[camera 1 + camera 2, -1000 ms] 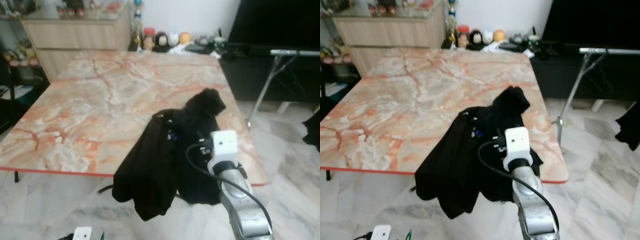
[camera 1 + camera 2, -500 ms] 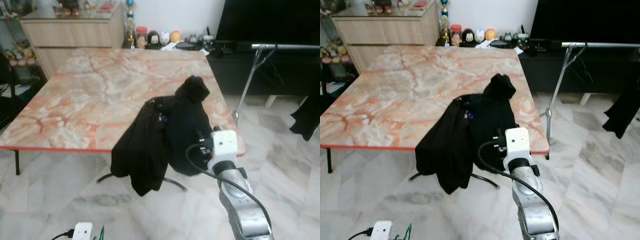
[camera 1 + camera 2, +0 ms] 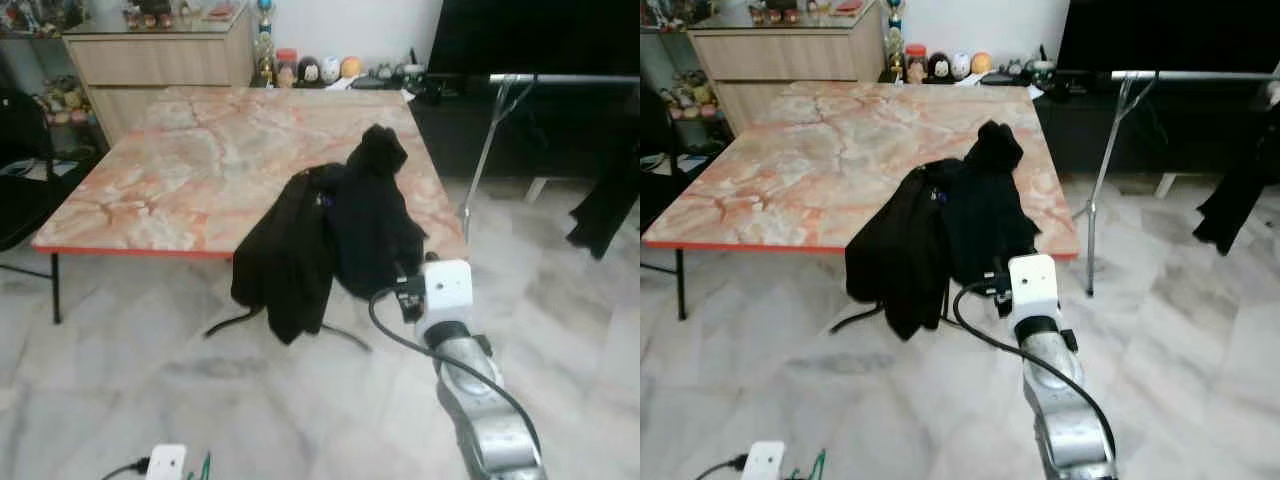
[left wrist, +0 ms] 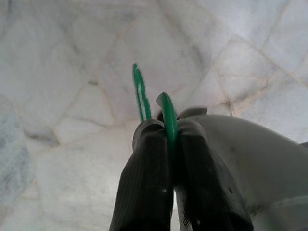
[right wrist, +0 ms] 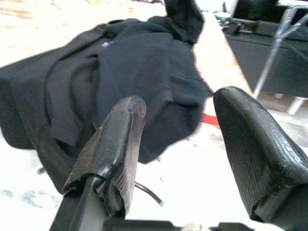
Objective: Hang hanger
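The left claw (image 4: 168, 144) was clamped tight on the thin green wire hanger (image 4: 166, 115), low over the floor, while the silver metal clothes rail (image 3: 560, 78) stood far off to the right, nearer the open right claw (image 5: 178, 125).

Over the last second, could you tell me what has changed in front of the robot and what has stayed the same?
The camera has drawn back: the marble table now looks smaller, with more floor showing before it. The black garment still drapes over the table's near edge. The right gripper stays open, raised toward the garment, while the left gripper keeps its grip on the green hanger.
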